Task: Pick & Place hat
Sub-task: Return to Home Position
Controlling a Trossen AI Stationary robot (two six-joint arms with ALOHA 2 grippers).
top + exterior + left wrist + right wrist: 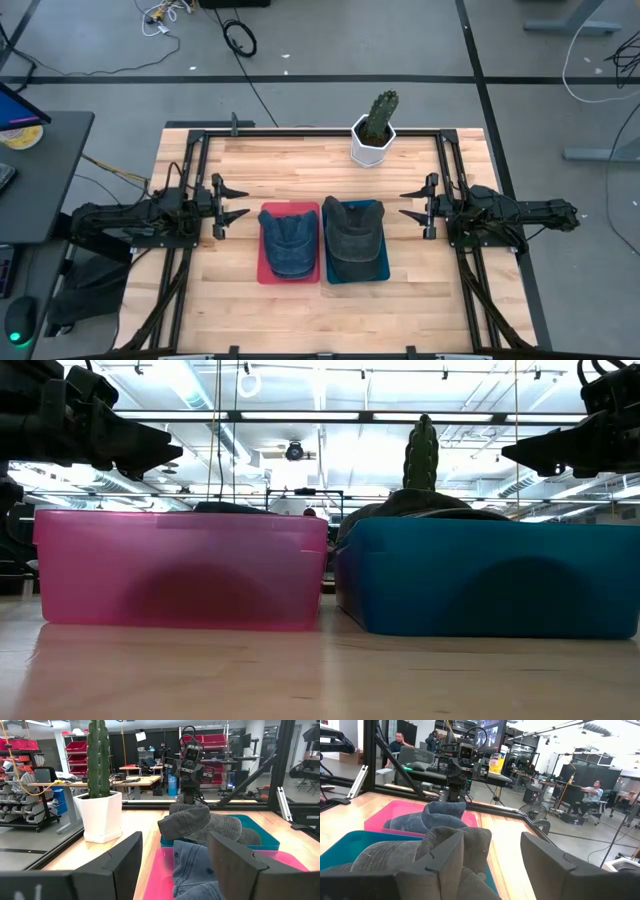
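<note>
A blue denim hat (289, 245) lies in the pink bin (267, 275), also seen in the left wrist view as the denim hat (192, 870). A dark grey hat (353, 240) lies in the blue bin (378, 272); the right wrist view shows the grey hat (420, 857) close up. My left gripper (238, 202) hovers open to the left of the pink bin, above the table. My right gripper (409, 204) hovers open to the right of the blue bin. Neither touches a hat.
A cactus in a white pot (375, 133) stands at the table's far edge, behind the bins. The two bins sit side by side at the table's middle (180, 565) (490, 575). Bare wood lies near the near edge (320, 315). People sit in the room beyond (590, 795).
</note>
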